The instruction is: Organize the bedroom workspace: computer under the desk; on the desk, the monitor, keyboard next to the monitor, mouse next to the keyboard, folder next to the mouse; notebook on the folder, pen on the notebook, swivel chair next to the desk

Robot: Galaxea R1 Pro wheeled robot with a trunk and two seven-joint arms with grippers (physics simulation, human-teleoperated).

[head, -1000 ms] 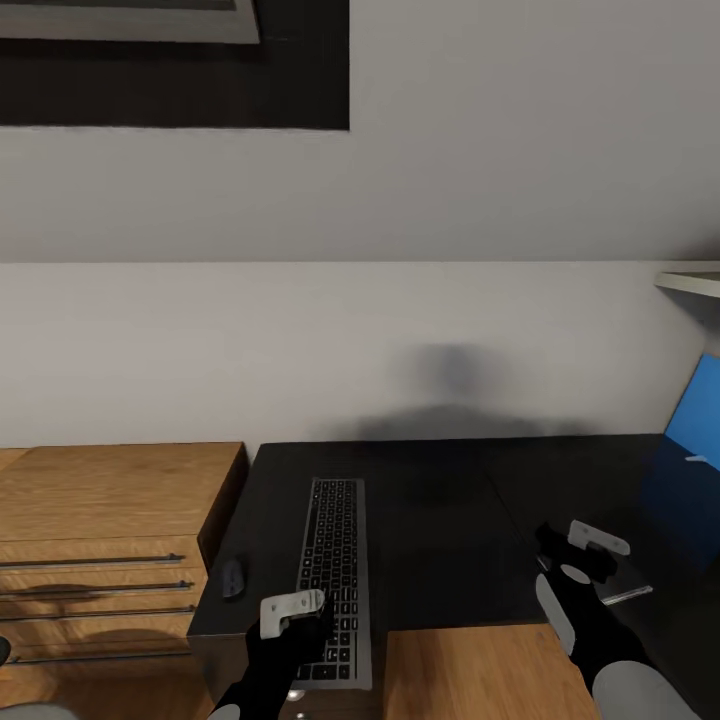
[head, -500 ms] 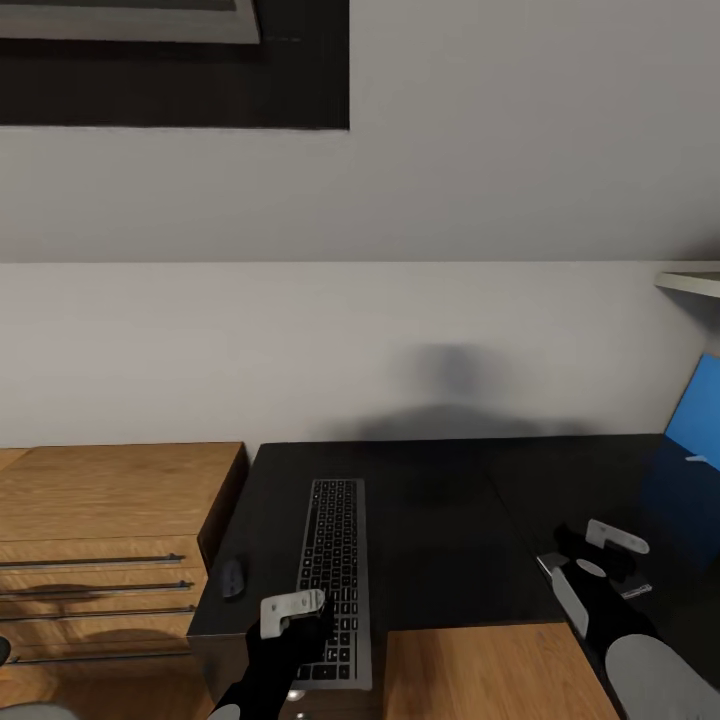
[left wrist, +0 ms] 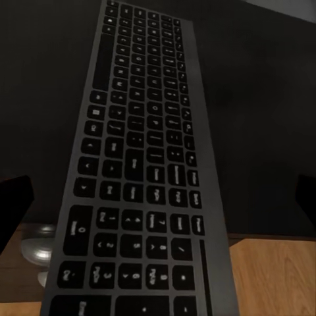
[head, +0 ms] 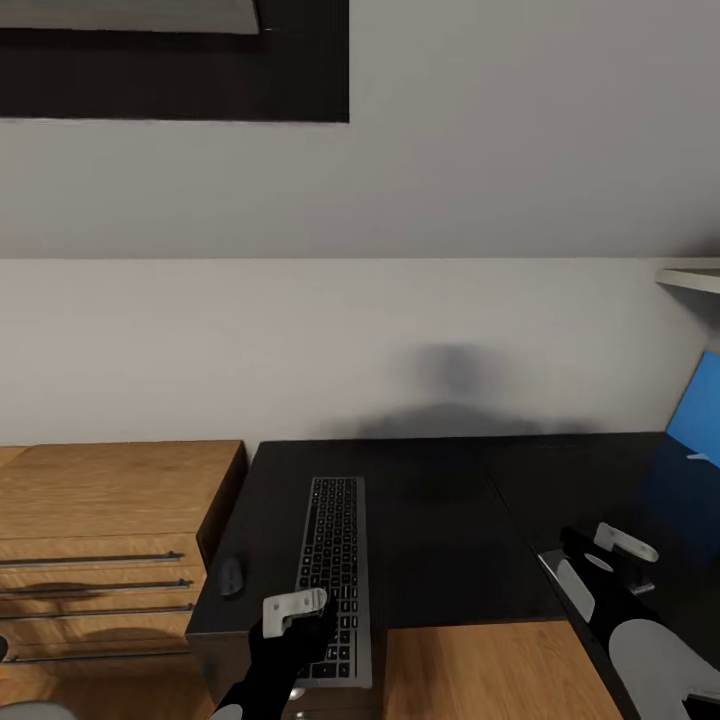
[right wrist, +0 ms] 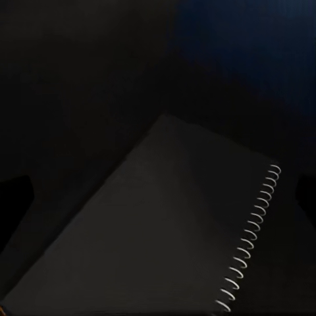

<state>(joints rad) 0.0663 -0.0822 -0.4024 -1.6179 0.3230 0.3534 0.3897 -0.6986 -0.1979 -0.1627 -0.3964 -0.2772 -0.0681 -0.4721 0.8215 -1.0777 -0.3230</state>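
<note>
The silver-grey keyboard point(head: 333, 570) lies lengthwise on the black desk point(head: 440, 530), its near end sticking out past the desk's front edge. The small black mouse point(head: 232, 577) sits just left of it. My left gripper point(head: 298, 612) hovers open over the keyboard's near end. In the left wrist view the keyboard point(left wrist: 141, 178) lies between the spread fingertips point(left wrist: 13, 204). My right gripper point(head: 615, 556) is open low over the desk's right part. In the right wrist view a dark grey spiral-bound notebook point(right wrist: 164, 237) lies beneath it, between the fingertips point(right wrist: 14, 197).
An oak drawer unit point(head: 110, 520) with bar handles adjoins the desk on the left. A blue panel point(head: 695, 415) stands at the desk's far right under a white shelf point(head: 690, 280). A grey sloped wall with a dark skylight frame point(head: 170, 70) rises behind. Oak floor point(head: 480, 670) shows below the desk's front edge.
My right gripper has moved right and a little nearer along the desk's right part. The left gripper, keyboard and mouse have stayed put.
</note>
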